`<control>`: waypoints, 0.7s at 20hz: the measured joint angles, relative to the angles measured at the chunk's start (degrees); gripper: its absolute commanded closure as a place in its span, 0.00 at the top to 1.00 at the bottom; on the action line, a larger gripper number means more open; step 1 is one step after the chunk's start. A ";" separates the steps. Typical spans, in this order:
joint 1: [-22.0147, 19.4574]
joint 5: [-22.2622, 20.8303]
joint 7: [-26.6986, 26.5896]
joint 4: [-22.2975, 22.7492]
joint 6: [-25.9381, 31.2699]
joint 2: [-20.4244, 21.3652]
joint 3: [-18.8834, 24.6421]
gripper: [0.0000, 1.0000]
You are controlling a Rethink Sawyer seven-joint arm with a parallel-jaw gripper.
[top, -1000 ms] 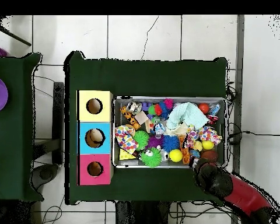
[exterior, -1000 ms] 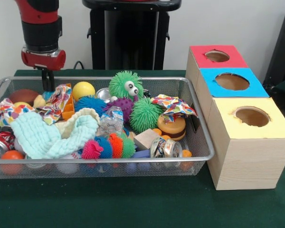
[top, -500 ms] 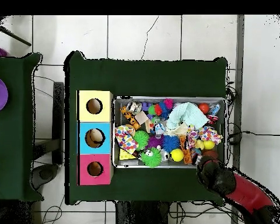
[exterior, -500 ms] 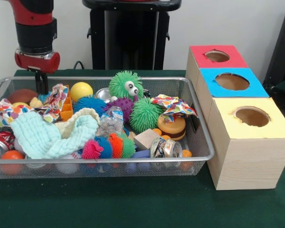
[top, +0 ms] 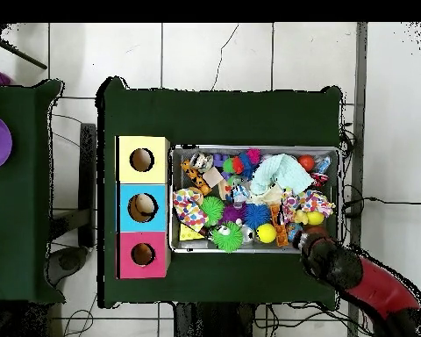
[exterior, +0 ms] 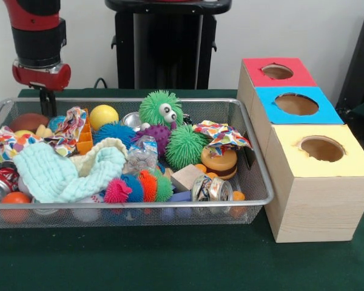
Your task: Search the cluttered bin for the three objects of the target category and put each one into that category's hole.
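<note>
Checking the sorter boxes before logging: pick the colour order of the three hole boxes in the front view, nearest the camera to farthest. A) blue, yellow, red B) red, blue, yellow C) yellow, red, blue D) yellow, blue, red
D: the yellow box sits nearest, the blue box behind it, the red box farthest.

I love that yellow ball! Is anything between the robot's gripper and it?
The round yellow ball is bare on top. The black gripper hangs at a corner of the wire-mesh bin; a crumpled multicoloured cloth lies between them, lower down.
</note>
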State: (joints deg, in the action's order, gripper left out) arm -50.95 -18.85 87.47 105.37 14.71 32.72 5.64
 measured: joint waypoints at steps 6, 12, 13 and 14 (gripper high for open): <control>-0.69 -0.01 0.00 -1.52 0.68 -0.01 0.21 0.00; -1.65 -0.02 0.00 -2.74 0.70 -0.02 0.36 0.00; -1.71 -0.02 0.00 -2.98 0.70 -0.02 0.35 0.00; -1.75 -0.02 0.00 -3.37 0.70 -0.02 0.35 0.00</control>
State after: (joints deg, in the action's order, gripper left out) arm -52.70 -18.87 87.47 101.99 15.40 32.70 5.99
